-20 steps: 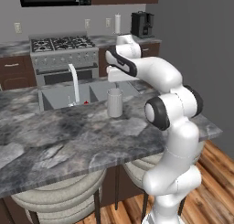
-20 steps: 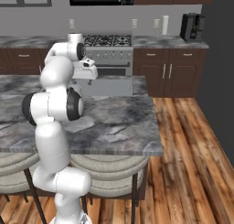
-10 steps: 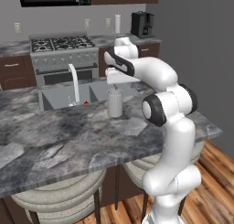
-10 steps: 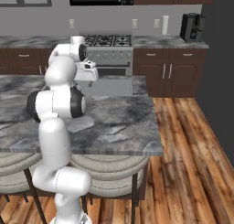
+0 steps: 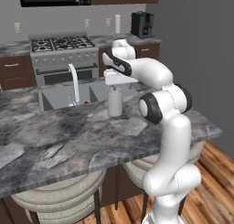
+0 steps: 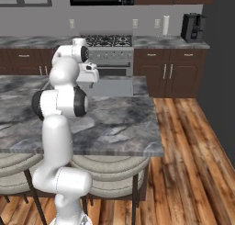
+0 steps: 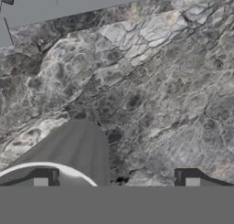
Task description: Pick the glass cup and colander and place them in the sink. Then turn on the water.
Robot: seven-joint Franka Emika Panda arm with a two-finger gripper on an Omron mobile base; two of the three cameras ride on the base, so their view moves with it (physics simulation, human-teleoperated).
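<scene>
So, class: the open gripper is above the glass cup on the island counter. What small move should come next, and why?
Probably a short, straight descent. The gripper hangs open just above the glass cup, which stands upright on the counter beside the sink. In the hand view the rim sits off toward one fingertip, so centring first may help.

Two cameras sit behind the arm, left and right, looking forward and down across the same marble worktop (image 5: 68, 136) toward the stove (image 6: 108, 47). The hand camera hangs close above that worktop, staring straight down.

Even, soft lighting is rendered throughout (no glare); the mottled grey marble countertop (image 5: 68, 136) is slightly blurred.
</scene>
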